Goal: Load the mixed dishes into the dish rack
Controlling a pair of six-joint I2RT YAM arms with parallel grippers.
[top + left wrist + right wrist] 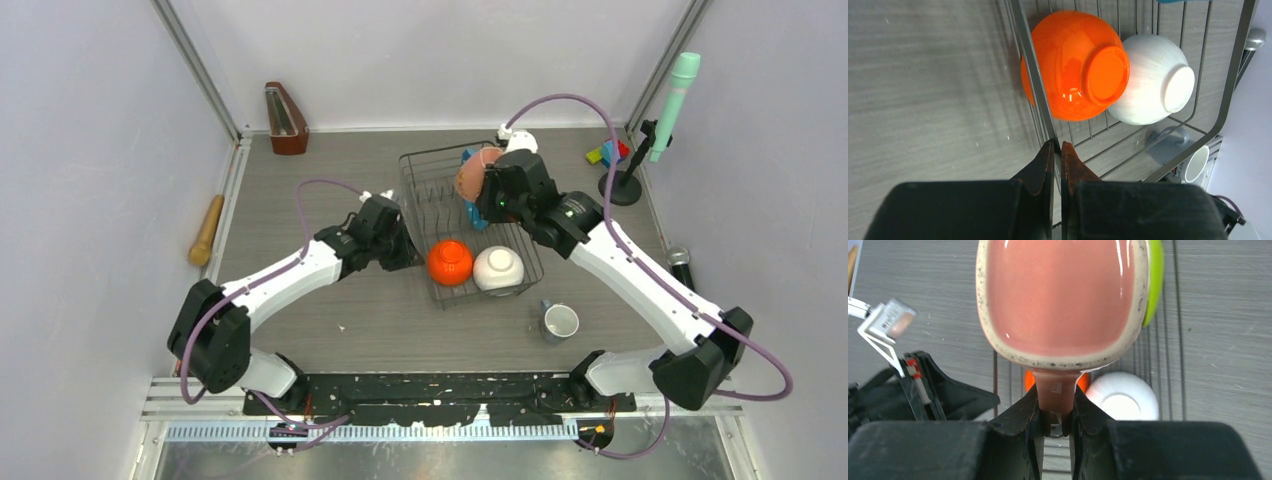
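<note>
The dark wire dish rack [408, 190] stands mid-table. An orange bowl [450, 262] and a white bowl [498, 269] lie upside down in its near end, also seen in the left wrist view [1073, 65] [1153, 80]. My left gripper [1057, 146] is shut on the rack's near-left rim wire [1028, 55]. My right gripper [1056, 407] is shut on the handle of the pink dish [1063, 295] and holds it above the rack's far part [478, 172]. A lime-green plate [1155, 280] shows behind the dish. The small grey-blue mug [558, 322] lies on the table near the rack's right corner.
A wooden rolling pin [207, 229] lies by the left wall. A brown metronome-like object [285, 118] stands at the back left. Toy blocks [608, 153] and a green microphone on a stand [675, 95] are at the back right. A grey microphone [680, 262] lies by the right wall.
</note>
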